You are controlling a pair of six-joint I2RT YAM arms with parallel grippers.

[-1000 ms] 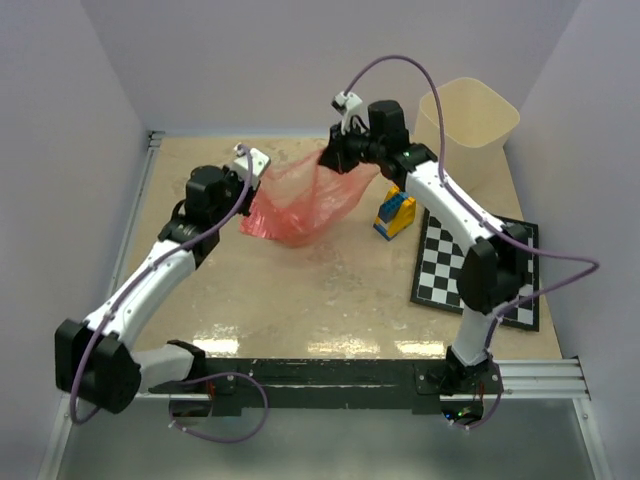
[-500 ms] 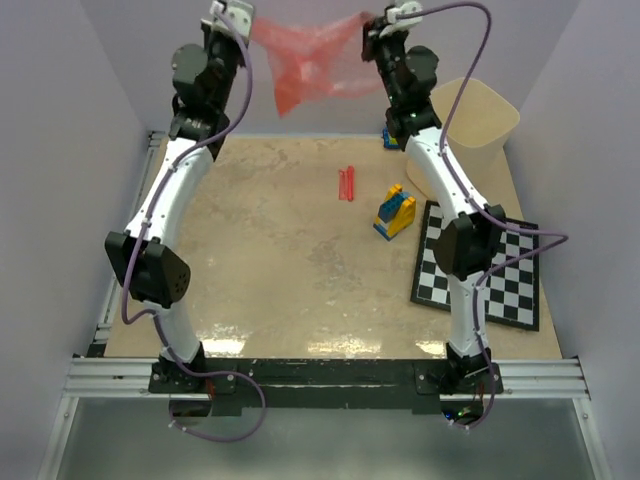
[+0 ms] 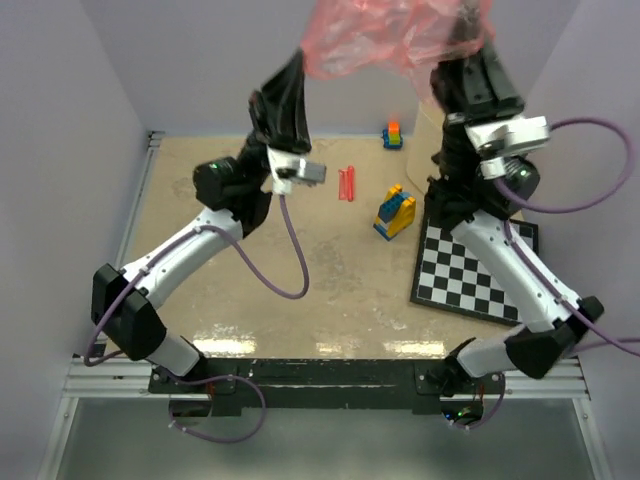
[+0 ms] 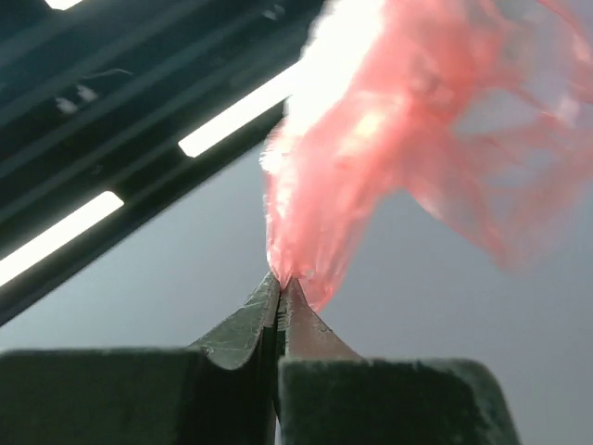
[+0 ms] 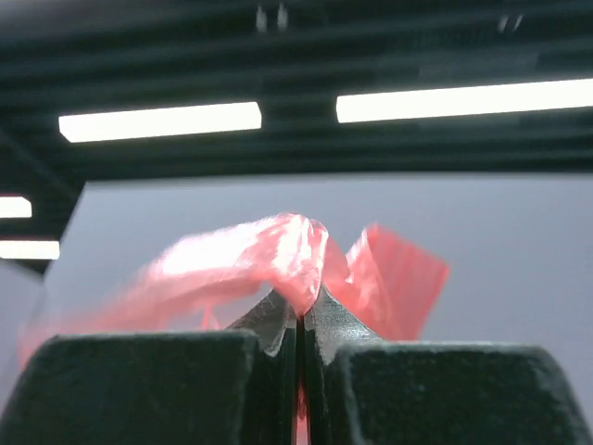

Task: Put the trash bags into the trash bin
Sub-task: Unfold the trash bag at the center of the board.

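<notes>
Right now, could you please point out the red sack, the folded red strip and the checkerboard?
red sack (image 3: 392, 35): top external view, crinkled middle.
folded red strip (image 3: 347, 184): top external view, its middle.
checkerboard (image 3: 450, 275): top external view, bare left half.

Held high, pointing upward, left end effector (image 4: 281, 287) and right end effector (image 5: 299, 315) are clamped tight.

left arm (image 3: 190, 250): white shells, black joints | right arm (image 3: 512, 265): same white and black | cables (image 3: 292, 265): purple, looping from each wrist | wrist cameras (image 3: 300, 171): pale grey blocks | left claw (image 4: 281, 287), right claw (image 5: 301, 312): dark tapered fingers | base rail (image 3: 330, 378): black bar, silver ends
</notes>
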